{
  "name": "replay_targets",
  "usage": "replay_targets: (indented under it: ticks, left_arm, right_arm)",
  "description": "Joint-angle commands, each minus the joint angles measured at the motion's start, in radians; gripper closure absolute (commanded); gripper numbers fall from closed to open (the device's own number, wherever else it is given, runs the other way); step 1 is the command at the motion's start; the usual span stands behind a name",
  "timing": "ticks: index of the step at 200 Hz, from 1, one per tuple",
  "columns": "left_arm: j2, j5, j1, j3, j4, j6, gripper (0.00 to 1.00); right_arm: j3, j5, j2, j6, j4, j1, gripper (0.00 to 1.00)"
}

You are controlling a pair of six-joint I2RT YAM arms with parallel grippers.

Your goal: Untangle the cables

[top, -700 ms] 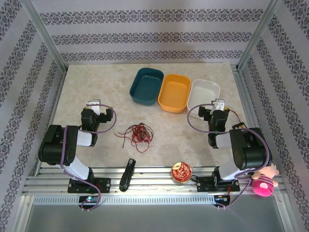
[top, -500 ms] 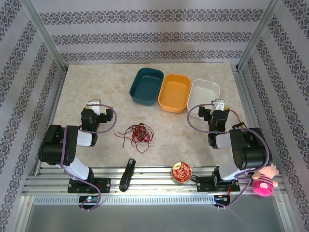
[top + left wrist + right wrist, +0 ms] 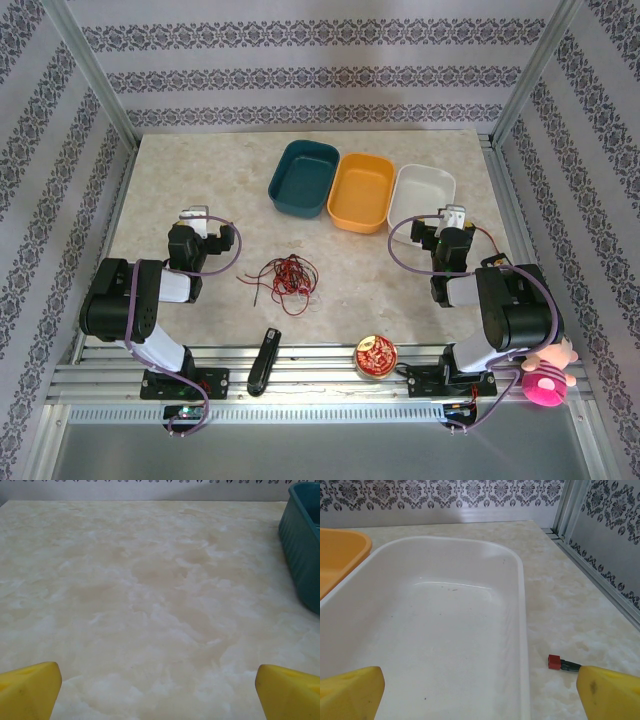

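**2 sets of jaws spread wide, cables [image 3: 285, 275] untouched**

The left gripper [image 3: 160, 692] holds its yellow fingers [image 3: 30, 690] spread over bare table [image 3: 150, 580], gripping nothing. The right gripper [image 3: 480, 692] is equally spread and empty at the white bin's [image 3: 522, 605] near end. The cables lie tangled between the arms, nearer the left one, touching neither.

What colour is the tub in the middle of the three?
The middle tub is orange, clearest in the top external view.

The cables [image 3: 284, 274] lie too small to trace; the teal bin [image 3: 305, 555] is cropped.
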State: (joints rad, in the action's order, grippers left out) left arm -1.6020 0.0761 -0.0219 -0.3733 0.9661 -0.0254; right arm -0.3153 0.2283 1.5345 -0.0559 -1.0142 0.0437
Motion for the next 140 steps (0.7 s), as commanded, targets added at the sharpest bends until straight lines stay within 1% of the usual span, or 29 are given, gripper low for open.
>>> replay_targets:
  ticks: [1,48,140]
  left_arm:
    - [0.011,0.014,-0.009,-0.011,-0.018,0.015,0.01]
    - [0.011,0.036,-0.009,-0.017,-0.028,0.025,0.01]
    - [0.010,0.037,-0.009,-0.018,-0.029,0.024,0.01]
  right_arm:
    - [-0.016,0.018,0.006,-0.007,-0.015,0.005,0.02]
    - [-0.016,0.018,0.007,-0.007,-0.015,0.005,0.02]
    - [-0.016,0.017,0.006,-0.007,-0.015,0.005,0.02]
